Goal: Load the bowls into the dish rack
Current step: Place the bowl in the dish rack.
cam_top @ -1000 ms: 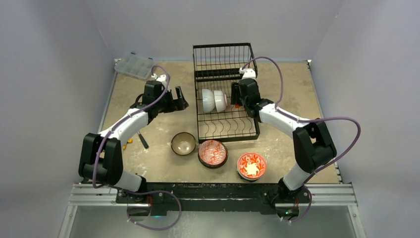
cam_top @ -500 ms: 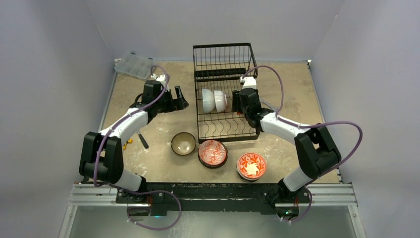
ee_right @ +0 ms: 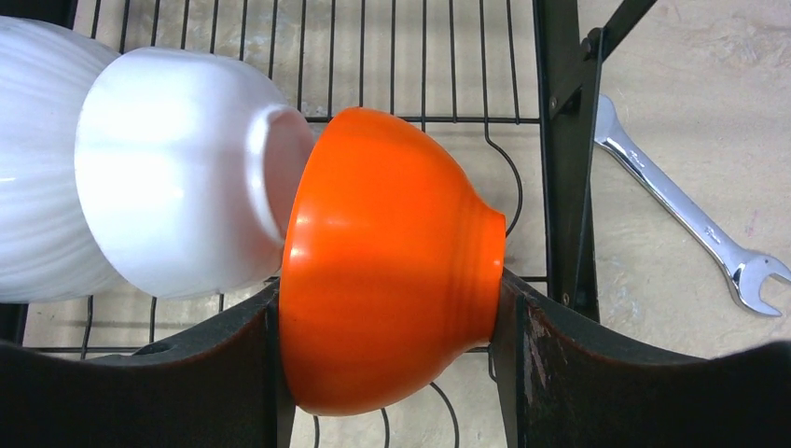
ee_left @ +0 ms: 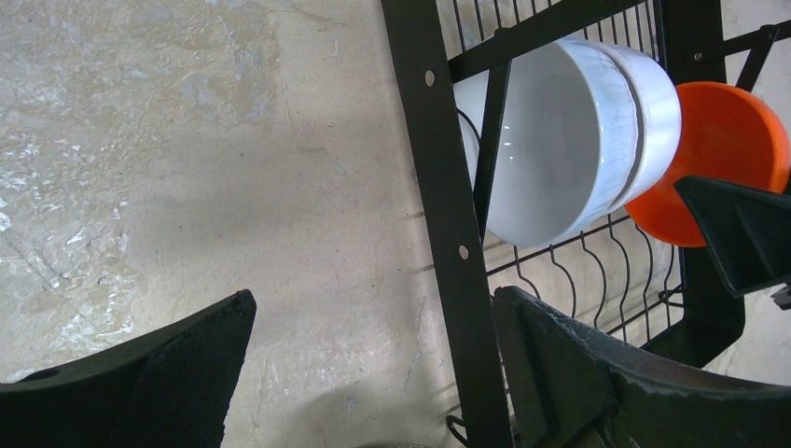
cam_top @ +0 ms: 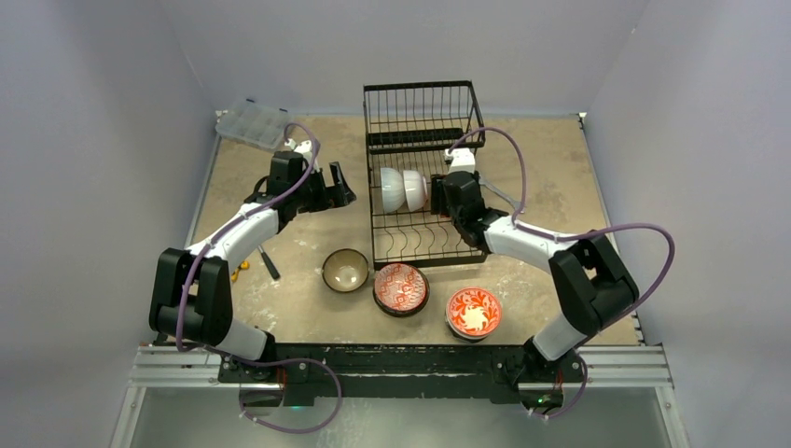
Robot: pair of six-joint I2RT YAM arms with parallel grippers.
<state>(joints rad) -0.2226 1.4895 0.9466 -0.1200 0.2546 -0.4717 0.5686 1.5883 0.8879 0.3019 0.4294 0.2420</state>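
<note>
The left hand hangs wide open and empty beside the dish rack. Inside, two white bowls stand on edge. The orange bowl touches them, clamped rim-to-foot by the right hand. It looks like glazed ceramic, so likely stiff, slippery and chip-prone. Mottled tan desk, plain grey walls.

The top camera looks down from high behind the near edge onto the whole table. Both wrist cameras look down close at the rack from opposite sides, sharing the white bowls and orange bowl.
</note>
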